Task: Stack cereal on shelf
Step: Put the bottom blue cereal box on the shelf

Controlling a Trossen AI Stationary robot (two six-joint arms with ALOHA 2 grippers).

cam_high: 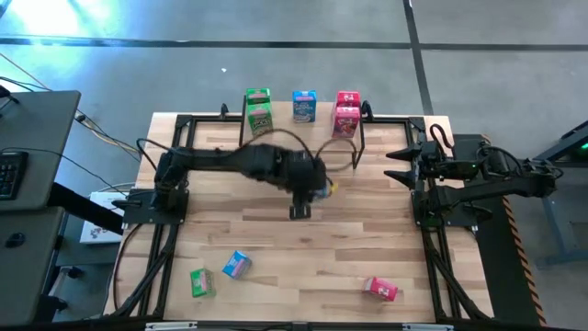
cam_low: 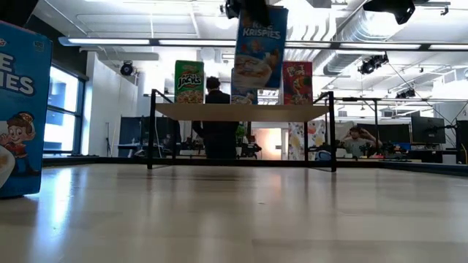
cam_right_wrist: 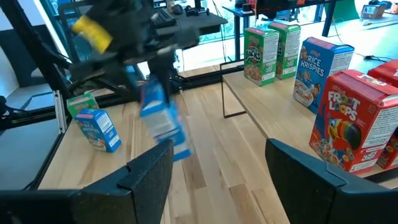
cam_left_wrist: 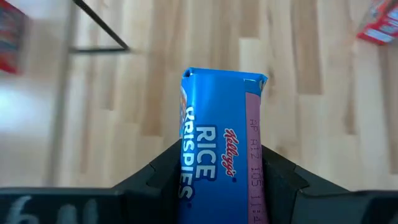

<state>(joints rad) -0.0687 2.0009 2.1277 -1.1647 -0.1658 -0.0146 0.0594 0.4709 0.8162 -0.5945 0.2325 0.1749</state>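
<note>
My left gripper (cam_high: 308, 191) hangs over the table's middle, in front of the shelf (cam_high: 303, 138), shut on a blue Rice Krispies box (cam_left_wrist: 217, 137). In the low view that box (cam_low: 261, 44) hangs high, in front of the shelf top (cam_low: 241, 111). On the shelf stand two green boxes (cam_high: 259, 110), one blue box (cam_high: 304, 106) and two red-pink boxes (cam_high: 346, 112). A green box (cam_high: 202, 282), a blue one (cam_high: 236, 265) and a red-pink one (cam_high: 381, 289) lie near the table's near edge. My right gripper (cam_right_wrist: 217, 180) waits open at the right edge. My left gripper pinches the blue box between its two fingers (cam_left_wrist: 158, 177) at the box's upper end (cam_left_wrist: 214, 180), coming from above and pointing down. The box is lifted clear of the table and hangs upright below the fingers, its lower end (cam_left_wrist: 224, 78) toward the tabletop.
The shelf's thin black legs (cam_high: 358, 152) stand just beyond the held box. Black arm frames run along the table's left (cam_high: 152, 239) and right (cam_high: 441, 257) sides. A blue box (cam_low: 22, 109) stands close to the low camera. People show in the room behind.
</note>
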